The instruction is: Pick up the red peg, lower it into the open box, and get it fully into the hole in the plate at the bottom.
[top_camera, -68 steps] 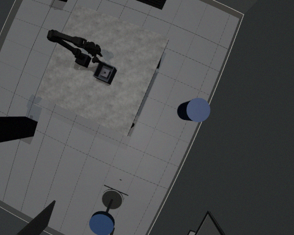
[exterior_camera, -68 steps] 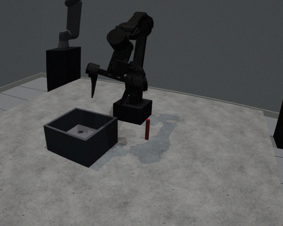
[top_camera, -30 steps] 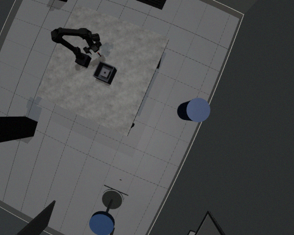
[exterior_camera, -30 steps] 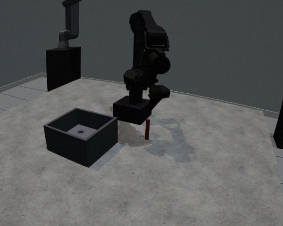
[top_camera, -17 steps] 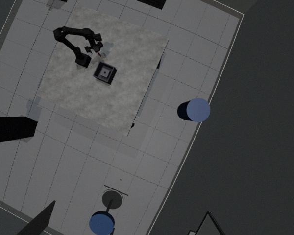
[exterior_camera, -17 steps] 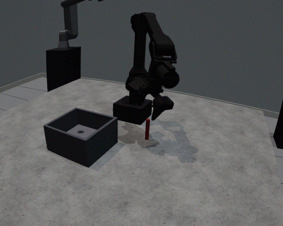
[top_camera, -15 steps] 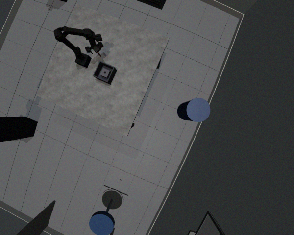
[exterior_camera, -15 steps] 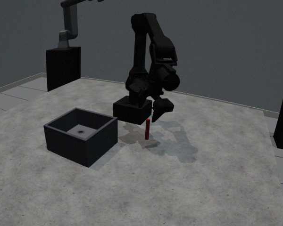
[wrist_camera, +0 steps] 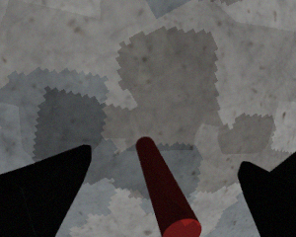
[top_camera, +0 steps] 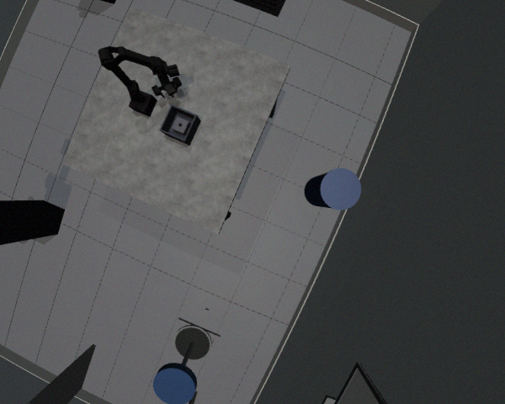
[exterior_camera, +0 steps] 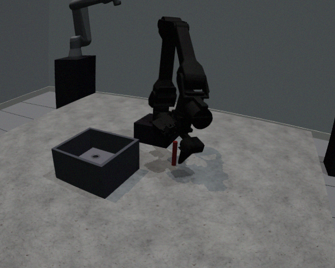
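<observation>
One red peg (exterior_camera: 174, 153) (wrist_camera: 169, 190), one box (top_camera: 166, 133) (exterior_camera: 120, 170).

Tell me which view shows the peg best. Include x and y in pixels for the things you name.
Exterior: the peg (top_camera: 172, 95) (exterior_camera: 174, 153) (wrist_camera: 167, 190) stands upright there, visible top to foot. Wrist shows it between open fingers, near end cut off; in top the gripper hides it.
</observation>
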`<state>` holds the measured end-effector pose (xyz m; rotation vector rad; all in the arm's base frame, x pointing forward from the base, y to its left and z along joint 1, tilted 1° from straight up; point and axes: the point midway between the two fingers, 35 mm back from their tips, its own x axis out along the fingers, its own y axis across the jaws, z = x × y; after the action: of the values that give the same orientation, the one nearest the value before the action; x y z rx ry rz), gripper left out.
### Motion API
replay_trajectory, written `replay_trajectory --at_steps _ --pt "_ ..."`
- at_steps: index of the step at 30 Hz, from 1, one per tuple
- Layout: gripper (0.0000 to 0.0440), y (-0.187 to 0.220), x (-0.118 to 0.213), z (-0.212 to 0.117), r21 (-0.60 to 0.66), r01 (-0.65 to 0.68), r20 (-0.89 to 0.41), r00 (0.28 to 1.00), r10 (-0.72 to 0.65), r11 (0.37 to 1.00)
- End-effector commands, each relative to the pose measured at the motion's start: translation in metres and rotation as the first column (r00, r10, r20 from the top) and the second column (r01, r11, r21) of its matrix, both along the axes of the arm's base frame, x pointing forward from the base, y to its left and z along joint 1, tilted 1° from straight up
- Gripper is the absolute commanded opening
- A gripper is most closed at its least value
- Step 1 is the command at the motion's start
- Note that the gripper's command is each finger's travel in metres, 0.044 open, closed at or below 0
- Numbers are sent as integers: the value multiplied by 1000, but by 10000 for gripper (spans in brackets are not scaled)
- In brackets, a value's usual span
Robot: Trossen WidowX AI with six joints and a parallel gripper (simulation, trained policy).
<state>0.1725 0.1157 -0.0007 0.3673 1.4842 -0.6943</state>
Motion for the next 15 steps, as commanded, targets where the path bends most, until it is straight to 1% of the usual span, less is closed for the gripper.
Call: replay_trajectory --at_steps 1,7,15 --pt "388 -3 -1 -15 -7 0 6 1000 0 1000" --pt "231 -6 -5 -30 -20 5 -18 1000 -6 1000" --pt "23 -9 -9 -34 -52 14 -64 998 -17 999"
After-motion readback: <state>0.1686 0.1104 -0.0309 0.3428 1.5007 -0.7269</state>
